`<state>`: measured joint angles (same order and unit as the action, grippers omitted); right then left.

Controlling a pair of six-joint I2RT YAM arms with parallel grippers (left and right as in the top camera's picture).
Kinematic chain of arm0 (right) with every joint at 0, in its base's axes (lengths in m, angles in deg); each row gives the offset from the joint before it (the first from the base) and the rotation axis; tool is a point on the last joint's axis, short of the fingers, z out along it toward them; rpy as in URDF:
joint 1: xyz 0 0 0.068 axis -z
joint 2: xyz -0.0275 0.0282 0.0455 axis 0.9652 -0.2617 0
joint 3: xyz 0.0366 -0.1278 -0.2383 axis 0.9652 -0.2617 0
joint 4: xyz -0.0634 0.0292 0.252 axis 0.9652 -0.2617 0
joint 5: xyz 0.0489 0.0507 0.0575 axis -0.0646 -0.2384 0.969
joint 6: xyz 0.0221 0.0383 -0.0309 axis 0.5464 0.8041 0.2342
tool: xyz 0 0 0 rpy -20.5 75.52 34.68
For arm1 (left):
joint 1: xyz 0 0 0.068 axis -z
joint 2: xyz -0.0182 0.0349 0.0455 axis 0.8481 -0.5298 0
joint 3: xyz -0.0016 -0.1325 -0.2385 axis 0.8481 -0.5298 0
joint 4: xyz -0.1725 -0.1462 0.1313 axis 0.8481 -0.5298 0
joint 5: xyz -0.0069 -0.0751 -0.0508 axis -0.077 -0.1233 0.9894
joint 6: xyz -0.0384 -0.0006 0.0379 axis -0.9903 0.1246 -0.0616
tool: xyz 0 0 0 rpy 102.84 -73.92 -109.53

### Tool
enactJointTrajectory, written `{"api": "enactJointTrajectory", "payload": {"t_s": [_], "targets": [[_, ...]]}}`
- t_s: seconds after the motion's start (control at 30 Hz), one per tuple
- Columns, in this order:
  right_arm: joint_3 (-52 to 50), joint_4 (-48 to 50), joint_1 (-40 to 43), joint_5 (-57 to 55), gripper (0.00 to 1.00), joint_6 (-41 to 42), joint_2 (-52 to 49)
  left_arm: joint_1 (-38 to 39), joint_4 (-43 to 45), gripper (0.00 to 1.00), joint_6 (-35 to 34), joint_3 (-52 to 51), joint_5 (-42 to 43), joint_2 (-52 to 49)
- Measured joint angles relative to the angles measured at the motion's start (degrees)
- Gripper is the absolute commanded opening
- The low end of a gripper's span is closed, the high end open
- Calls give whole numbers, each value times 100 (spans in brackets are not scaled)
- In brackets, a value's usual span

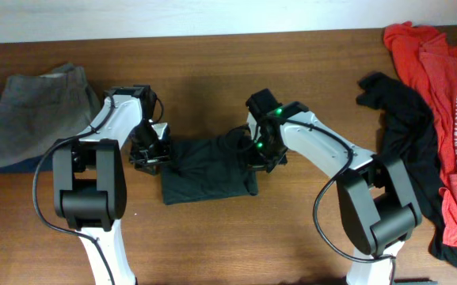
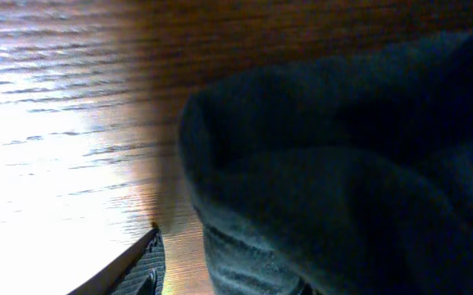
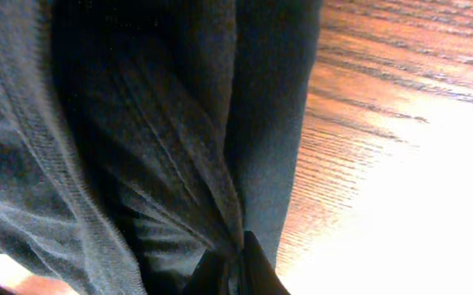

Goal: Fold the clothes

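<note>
The black T-shirt [image 1: 208,170] lies folded into a small rectangle in the middle of the table. My left gripper [image 1: 150,152] is at its left edge. In the left wrist view one ribbed finger [image 2: 138,270] shows, with bare wood between it and the shirt's rolled edge [image 2: 326,164]. The other finger is hidden by cloth, and the jaws look open. My right gripper [image 1: 258,152] is at the shirt's upper right corner. In the right wrist view its fingers [image 3: 236,270] are pinched together on a fold of the black cloth [image 3: 162,139].
Grey trousers [image 1: 38,111] lie at the far left. A red shirt with white lettering [image 1: 442,87] and another black garment [image 1: 406,127] lie at the right edge. Bare wooden table [image 1: 212,71] lies behind the shirt.
</note>
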<state>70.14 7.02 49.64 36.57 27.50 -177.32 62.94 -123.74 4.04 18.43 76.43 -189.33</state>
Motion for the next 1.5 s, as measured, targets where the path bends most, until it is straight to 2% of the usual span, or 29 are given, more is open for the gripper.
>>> {"api": "enactJointTrajectory", "payload": {"t_s": [0.13, 0.27, 0.43, 0.57, 0.63, 0.73, 0.87, 1.07, 1.23, 1.4, 1.5], "targets": [[0, 0, -28, -28, 15, -85, 0, 9, -24, 47, 2, 0, 66, 0], [4, -129, 26, -302, 17, -127, 2, 35, -184, 46, 0, -11, 15, 0], [420, -824, 426, -651, 18, -125, 22, 35, -214, 47, 0, -120, -111, 219], [1099, -1379, 619, -710, 19, -238, 345, 35, -15, 63, -2, -173, -273, 925], [1255, -1462, 518, -570, 21, -328, 562, 35, 387, 63, 4, -173, -334, 1502], [1198, -1432, 144, -374, 26, -433, 608, 35, 1182, 58, 2, -151, -358, 1681], [787, -1069, -525, -122, 28, -455, 588, 35, 1593, 51, 2, -151, -382, 1556], [24, -195, -1032, 50, 31, -289, 492, 35, 1572, 50, 2, -151, -402, 876], [-354, 264, -1134, -31, 35, -240, 275, 35, 1478, 49, 4, -153, -404, 632], [-448, 516, -1134, -393, 36, -66, 136, 35, 1440, 34, 37, -181, -409, 417], [-448, 664, -1134, -673, 41, 31, 7, 35, 1364, 24, 61, -367, -415, 350]]}}
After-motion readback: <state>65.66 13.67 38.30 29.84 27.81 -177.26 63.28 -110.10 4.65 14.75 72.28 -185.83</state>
